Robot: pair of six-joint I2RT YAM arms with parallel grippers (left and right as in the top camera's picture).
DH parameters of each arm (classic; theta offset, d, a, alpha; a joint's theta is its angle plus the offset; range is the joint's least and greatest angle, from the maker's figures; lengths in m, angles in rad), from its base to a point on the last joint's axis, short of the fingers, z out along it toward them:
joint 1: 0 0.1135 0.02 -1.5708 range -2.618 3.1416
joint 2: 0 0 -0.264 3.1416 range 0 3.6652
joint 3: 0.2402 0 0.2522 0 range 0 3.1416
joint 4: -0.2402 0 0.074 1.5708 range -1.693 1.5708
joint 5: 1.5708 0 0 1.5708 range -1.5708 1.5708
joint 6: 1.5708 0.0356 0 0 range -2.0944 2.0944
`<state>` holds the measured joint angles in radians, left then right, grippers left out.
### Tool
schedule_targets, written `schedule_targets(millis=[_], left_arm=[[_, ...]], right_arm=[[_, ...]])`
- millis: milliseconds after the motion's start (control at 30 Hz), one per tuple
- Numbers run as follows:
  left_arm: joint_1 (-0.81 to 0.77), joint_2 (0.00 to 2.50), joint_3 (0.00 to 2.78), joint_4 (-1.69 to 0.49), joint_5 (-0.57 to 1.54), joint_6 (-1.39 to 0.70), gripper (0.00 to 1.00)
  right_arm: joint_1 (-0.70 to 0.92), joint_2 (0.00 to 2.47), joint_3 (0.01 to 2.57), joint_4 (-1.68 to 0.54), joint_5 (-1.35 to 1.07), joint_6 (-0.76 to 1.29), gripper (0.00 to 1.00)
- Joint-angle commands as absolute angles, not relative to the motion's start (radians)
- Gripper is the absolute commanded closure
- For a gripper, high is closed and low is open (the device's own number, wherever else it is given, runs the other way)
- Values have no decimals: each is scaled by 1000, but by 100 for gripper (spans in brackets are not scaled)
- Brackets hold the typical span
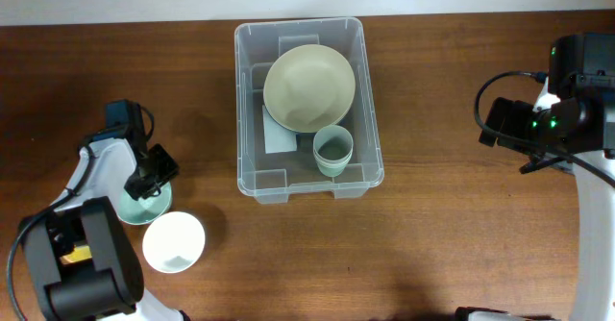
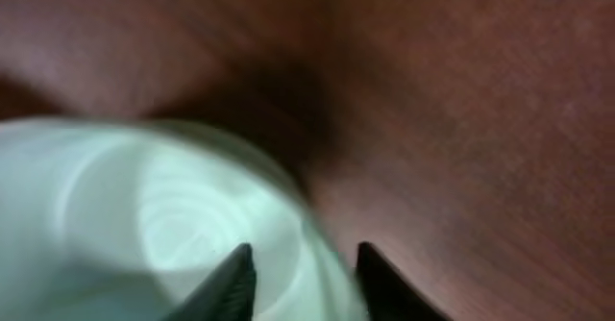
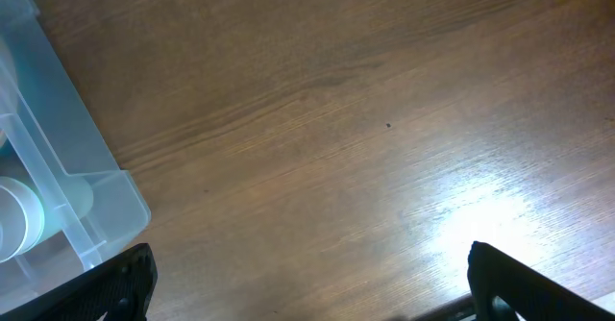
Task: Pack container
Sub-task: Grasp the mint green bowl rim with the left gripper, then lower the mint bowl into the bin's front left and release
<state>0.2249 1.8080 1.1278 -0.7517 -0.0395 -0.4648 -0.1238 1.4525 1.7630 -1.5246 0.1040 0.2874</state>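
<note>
The clear plastic container [image 1: 240, 100] stands at the table's middle back. It holds a large beige-green bowl [image 1: 309, 88], a pale green cup [image 1: 332, 151] and a flat pale piece under the bowl. My left gripper [image 1: 152, 188] is at the left, over a pale green bowl [image 1: 144, 209]. In the blurred left wrist view its fingers [image 2: 306, 254] straddle that bowl's rim [image 2: 144, 215], one inside and one outside, still closing on it. My right gripper [image 3: 309, 254] is open and empty over bare wood right of the container [image 3: 58, 167].
A white bowl [image 1: 174, 241] sits on the table just right of and nearer than the pale green bowl. The right arm [image 1: 538, 119] hangs over the table's right side. The left arm's base [image 1: 86, 263] fills the near left corner.
</note>
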Motion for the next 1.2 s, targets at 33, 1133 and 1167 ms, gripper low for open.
schedule_targets(millis=[33,1133,1167], left_arm=[[227,1819,1166,-706,-20,-442,94],[-550,1958,1822,-1289,42,-402,99],[-550,1974,1816,-1293,42,-402,99]], right_arm=[[-128,1454,1761,-1528,109,285,1],[-128,1454,1761,-1528,109,285,1],[-128,1454,1761,-1528,109,285,1]])
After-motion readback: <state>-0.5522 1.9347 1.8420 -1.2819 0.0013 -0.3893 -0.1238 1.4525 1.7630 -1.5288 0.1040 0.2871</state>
